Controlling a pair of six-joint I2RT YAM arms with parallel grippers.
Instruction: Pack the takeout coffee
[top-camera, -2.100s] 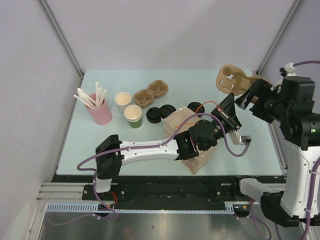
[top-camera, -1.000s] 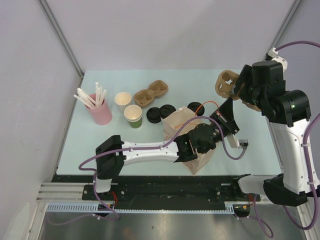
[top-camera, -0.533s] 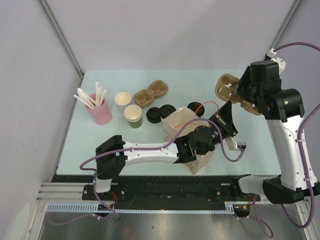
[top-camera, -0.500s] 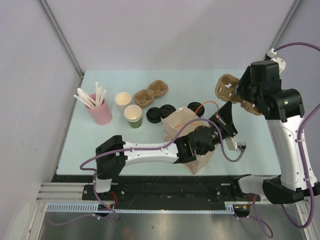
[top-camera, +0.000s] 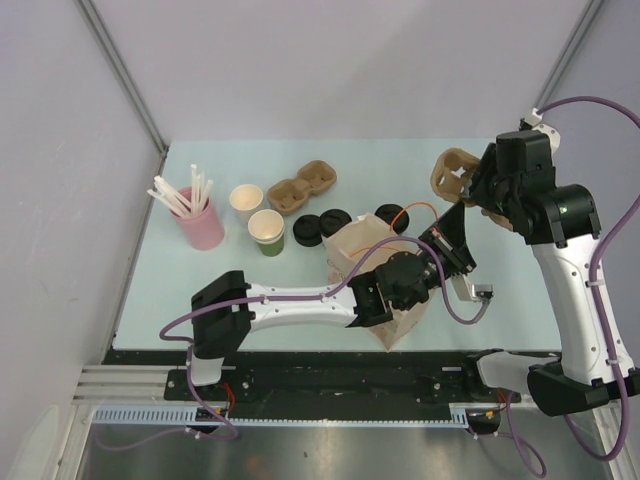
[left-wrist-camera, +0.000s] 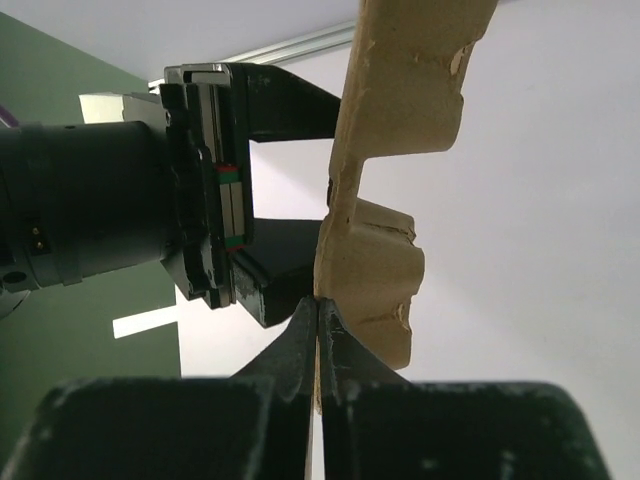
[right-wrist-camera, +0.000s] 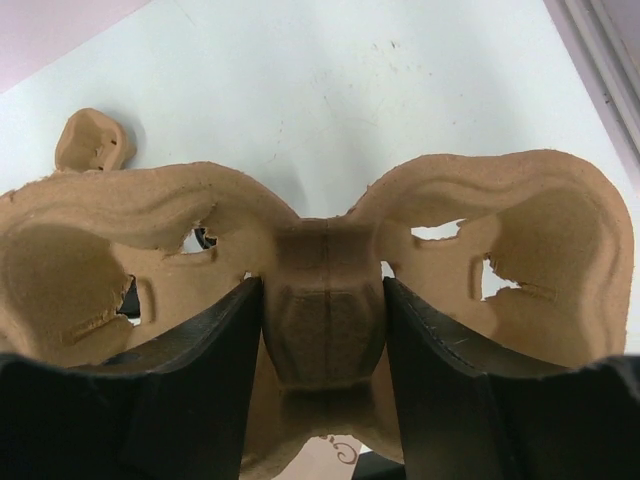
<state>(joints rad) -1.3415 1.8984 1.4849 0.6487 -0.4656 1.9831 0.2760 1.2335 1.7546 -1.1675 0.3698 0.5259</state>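
Two grippers now share the brown moulded-pulp cup carrier (top-camera: 450, 172), my right gripper (right-wrist-camera: 322, 300) having swung in to clamp its bridge while my left gripper (left-wrist-camera: 317, 320) pinches its edge, a likely handover; the white paper cup (top-camera: 246, 203) and green paper cup (top-camera: 267, 232) stand unpacked, well left.

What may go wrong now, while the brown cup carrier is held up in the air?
1. Both grippers seem to clamp the cup carrier: the right gripper at its middle, the left gripper on a thin edge. Uneven pulling may tear the pulp.
2. The left arm lies across the paper bag and might crush or tip it.
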